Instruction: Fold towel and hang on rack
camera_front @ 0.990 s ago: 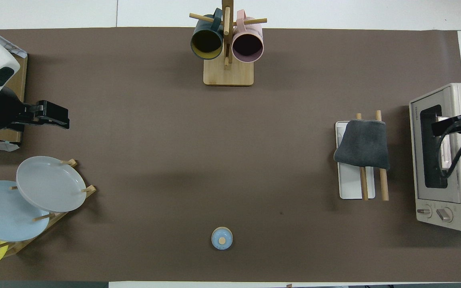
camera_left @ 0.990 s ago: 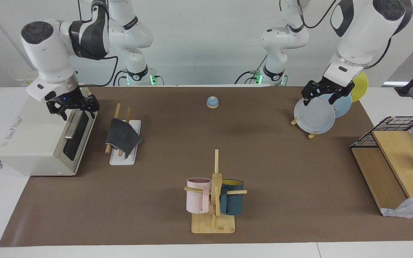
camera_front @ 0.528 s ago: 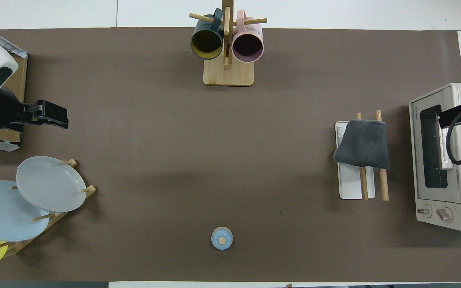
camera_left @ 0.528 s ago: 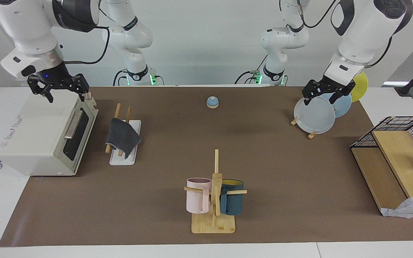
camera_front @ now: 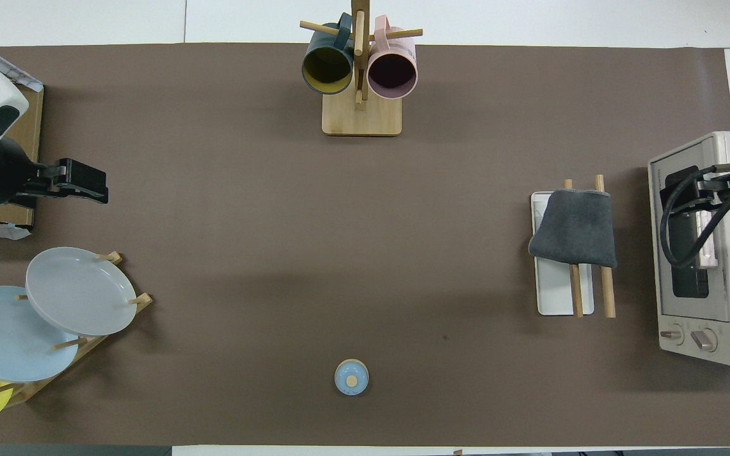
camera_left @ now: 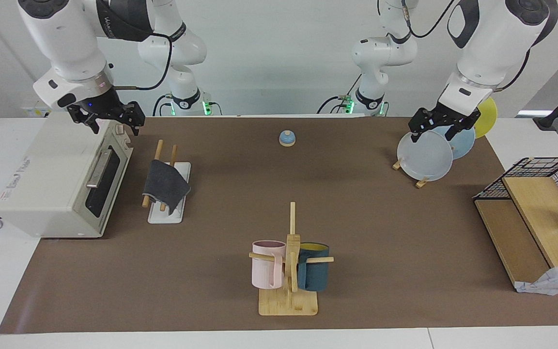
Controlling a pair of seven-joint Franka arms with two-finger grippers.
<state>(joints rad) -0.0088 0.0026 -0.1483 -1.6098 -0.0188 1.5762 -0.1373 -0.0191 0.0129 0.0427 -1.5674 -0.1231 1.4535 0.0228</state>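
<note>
1. The rack (camera_front: pixel 561 297) was set beside the toaster oven (camera_left: pixel 56 184) at the right arm's end of the desk (camera_left: pixel 380 242), rods running toward and away from the robots.
2. The towel (camera_left: pixel 163 186) was draped grey-side-out across both rods.
3. The right pincer (camera_left: pixel 107 118) was raised over the oven, spread wide, empty.
4. The left pincer (camera_left: pixel 441 127) was hung beside the plates (camera_left: pixel 426 155), spread, empty; in the overhead view only its side was seen.

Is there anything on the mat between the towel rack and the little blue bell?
No. Between the rack with the towel and the blue bell there is only bare brown mat; the overhead view shows it best.
</note>
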